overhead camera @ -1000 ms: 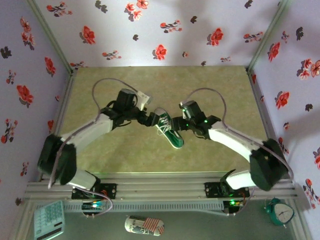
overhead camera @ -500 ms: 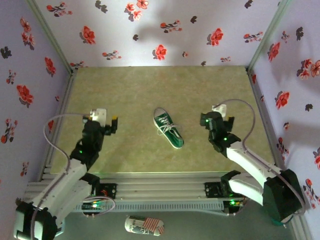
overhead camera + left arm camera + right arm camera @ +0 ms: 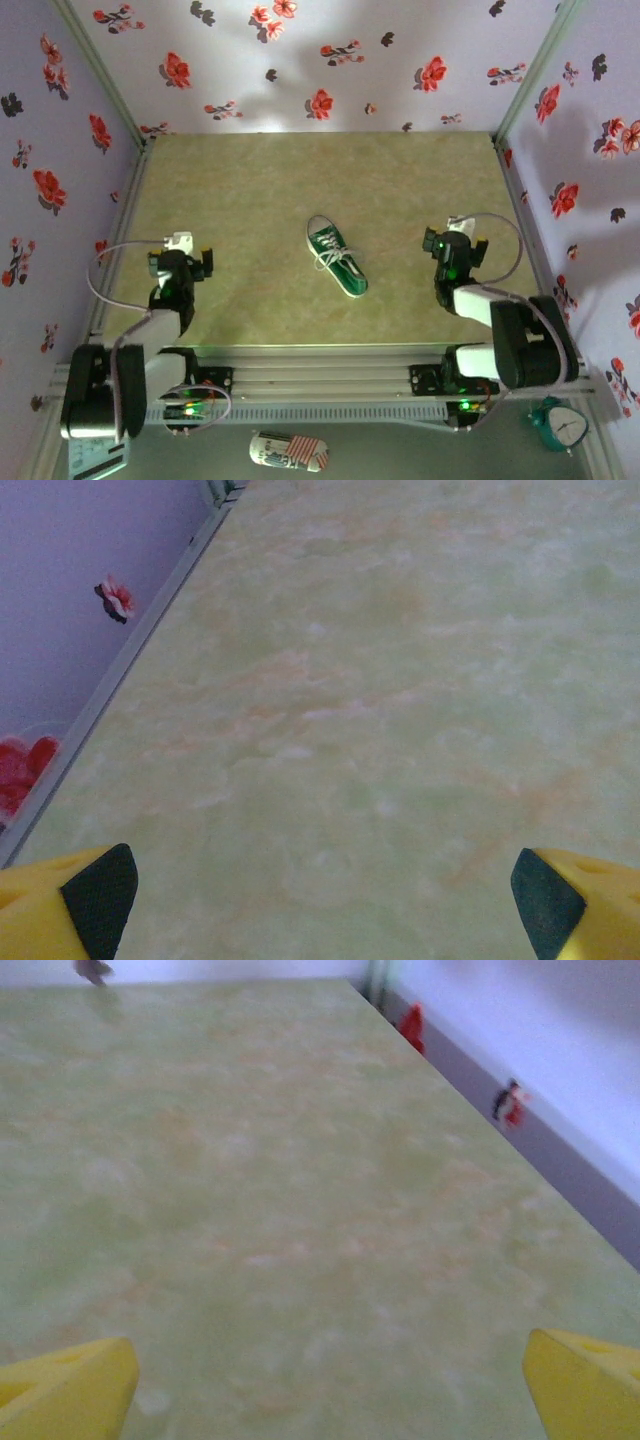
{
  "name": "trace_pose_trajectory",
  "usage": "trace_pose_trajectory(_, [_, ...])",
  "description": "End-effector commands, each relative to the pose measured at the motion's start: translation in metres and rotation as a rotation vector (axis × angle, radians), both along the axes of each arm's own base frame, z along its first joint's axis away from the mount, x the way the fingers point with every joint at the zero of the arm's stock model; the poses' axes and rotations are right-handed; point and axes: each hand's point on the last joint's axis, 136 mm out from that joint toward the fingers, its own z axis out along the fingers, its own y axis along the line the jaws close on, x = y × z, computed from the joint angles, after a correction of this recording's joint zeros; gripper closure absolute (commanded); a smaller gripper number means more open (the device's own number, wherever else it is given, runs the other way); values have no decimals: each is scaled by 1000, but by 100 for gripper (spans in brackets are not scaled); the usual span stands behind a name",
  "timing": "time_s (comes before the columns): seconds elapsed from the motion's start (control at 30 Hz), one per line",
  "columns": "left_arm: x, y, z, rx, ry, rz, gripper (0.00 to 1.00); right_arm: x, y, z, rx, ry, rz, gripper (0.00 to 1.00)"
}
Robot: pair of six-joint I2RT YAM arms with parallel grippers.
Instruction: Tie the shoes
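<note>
Now | left gripper (image 3: 320, 905) spread, empty | right gripper (image 3: 330, 1380) likewise | shoe (image 3: 328, 241) between, well apart | laces (image 3: 338, 260) possibly untied: pinch ends squarely

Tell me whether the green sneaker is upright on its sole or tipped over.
Upright on its sole: seen from above, the green sneaker shows its opening and white laces facing up.

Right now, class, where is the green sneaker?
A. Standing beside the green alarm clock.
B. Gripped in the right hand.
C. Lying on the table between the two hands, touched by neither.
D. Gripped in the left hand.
C: the green sneaker lies on the table, well apart from the open left hand on one side and the open right hand on the other.
</note>
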Motion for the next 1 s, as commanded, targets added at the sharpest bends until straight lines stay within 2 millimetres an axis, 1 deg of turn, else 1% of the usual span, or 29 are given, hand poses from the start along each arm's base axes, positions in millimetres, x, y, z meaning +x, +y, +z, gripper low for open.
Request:
trace_pose_trajectory(0.0, [39, -15, 40, -76, -183, -106, 1, 24, 10, 16, 28, -116, 69, 1])
trace_pose_trajectory(0.1, [61, -24, 38, -143, -159, -145, 1, 31, 2, 1, 44, -124, 44, 1])
trace_pose_trajectory(0.13, [66, -27, 33, -150, -171, -162, 1, 33, 0, 1, 47, -128, 39, 1])
trace_pose_trajectory(0.2, [71, -25, 15, -151, -148, -148, 1, 35, -3, -2, 64, -70, 23, 1])
trace_pose_trajectory(0.23, [76, -22, 14, -148, -172, -135, 1, 38, -4, -4, 68, -62, 15, 1])
trace_pose_trajectory(0.3, [79, -14, 9, -158, -108, -80, 1, 40, -2, -5, 98, -58, 43, 1])
trace_pose_trajectory(0.43, [80, -10, 10, -144, -117, -55, 1, 40, -3, -5, 95, -59, 43, 1])
trace_pose_trajectory(0.97, [82, -17, 8, -133, -102, -90, 1, 40, -3, -5, 96, -60, 44, 1])
